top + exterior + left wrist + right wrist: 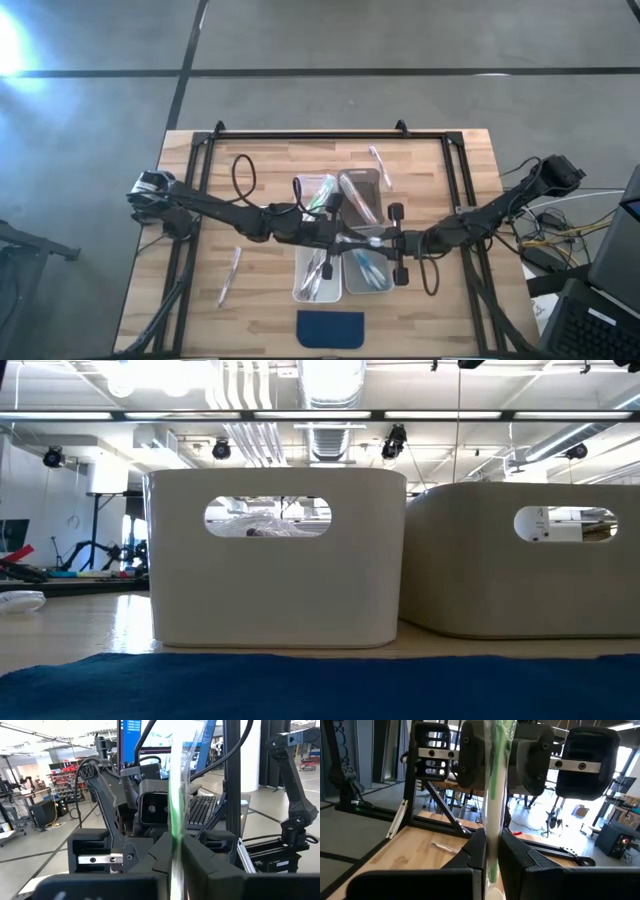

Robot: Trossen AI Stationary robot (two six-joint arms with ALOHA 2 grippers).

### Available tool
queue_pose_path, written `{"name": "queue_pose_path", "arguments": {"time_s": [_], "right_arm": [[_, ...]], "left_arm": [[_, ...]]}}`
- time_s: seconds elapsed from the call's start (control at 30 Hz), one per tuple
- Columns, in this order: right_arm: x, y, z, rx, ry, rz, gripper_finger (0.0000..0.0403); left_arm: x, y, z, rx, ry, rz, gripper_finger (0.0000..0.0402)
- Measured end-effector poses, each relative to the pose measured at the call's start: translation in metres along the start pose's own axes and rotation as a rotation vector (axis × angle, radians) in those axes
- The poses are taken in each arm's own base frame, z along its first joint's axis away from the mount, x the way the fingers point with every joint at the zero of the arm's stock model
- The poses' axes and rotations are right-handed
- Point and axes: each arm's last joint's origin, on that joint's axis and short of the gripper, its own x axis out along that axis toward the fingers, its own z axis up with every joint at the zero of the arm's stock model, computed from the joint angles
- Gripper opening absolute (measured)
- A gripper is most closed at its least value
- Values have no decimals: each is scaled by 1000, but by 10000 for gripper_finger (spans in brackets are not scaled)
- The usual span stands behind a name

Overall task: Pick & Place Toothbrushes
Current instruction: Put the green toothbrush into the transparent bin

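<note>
A green toothbrush (175,795) in a clear wrapper stands about upright in the air above the clear bins (342,285) at the table's middle. My left gripper (176,865) reaches in from the table's left and is shut on it. My right gripper (492,865) faces it from the right and is shut on the same toothbrush (494,800). In the right wrist view the left gripper (501,757) sits farther up the brush. Two loose toothbrushes (228,275) (380,165) lie flat on the wood. My left gripper pinches the wrapped toothbrush's shaft (175,847) between its two fingers, coming in about level from the table's left and lying across the brush. The brush is lifted clear and runs on above the fingers. My right gripper pinches the wrapped shaft (492,837) between its two fingers, lower on the brush than the left gripper. It comes in level from the table's right, across the brush. The brush stands about upright, clear of the bins.
Four clear bins stand in a block at the table's middle, all four holding toothbrushes. A dark blue pad (330,328) lies at the near edge. A black frame (300,135) runs around the table. In the low view two bins (275,555) (530,560) stand behind the pad (320,685).
</note>
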Motion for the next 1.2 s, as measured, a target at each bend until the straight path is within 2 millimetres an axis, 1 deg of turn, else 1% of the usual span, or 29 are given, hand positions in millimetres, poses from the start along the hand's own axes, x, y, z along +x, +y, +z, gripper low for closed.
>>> {"name": "queue_pose_path", "arguments": {"time_s": [0.1, 0.23, 0.33, 0.47, 0.57, 0.67, 0.77, 0.9, 1.03, 1.13, 1.2], "right_arm": [[0, 0, 0, 0, 1, -2, 23], [0, 0, 0, -1, 2, -1, 23], [0, 0, 0, 0, 3, -3, 33], [0, 0, -1, 11, 9, -4, 62], [-1, -3, 0, 20, 14, -54, 88], [-4, -5, 3, 15, 28, -84, 115], [-13, -9, 6, 45, 61, -77, 141], [-28, -16, 7, 113, 153, -70, 174], [-44, -24, 8, 184, 232, -109, 197], [-52, -29, 7, 232, 251, -169, 207], [-55, -32, 6, 238, 246, -213, 211]], "left_arm": [[0, 0, 0, 0, 0, 0, 16], [0, 0, 0, 0, 0, 0, 20], [0, 0, 0, 0, 1, 0, 28], [0, 0, -1, 2, 7, 0, 24], [0, 0, -2, 5, 14, 2, 20], [-1, 1, -2, 8, 40, 3, 21], [-5, 2, 1, 19, 82, 18, 22], [-18, 8, 14, 37, 165, 124, 22], [-35, 19, 26, 30, 272, 330, 23], [-48, 32, 36, 8, 352, 494, 23], [-55, 45, 44, -45, 393, 583, 23]]}}
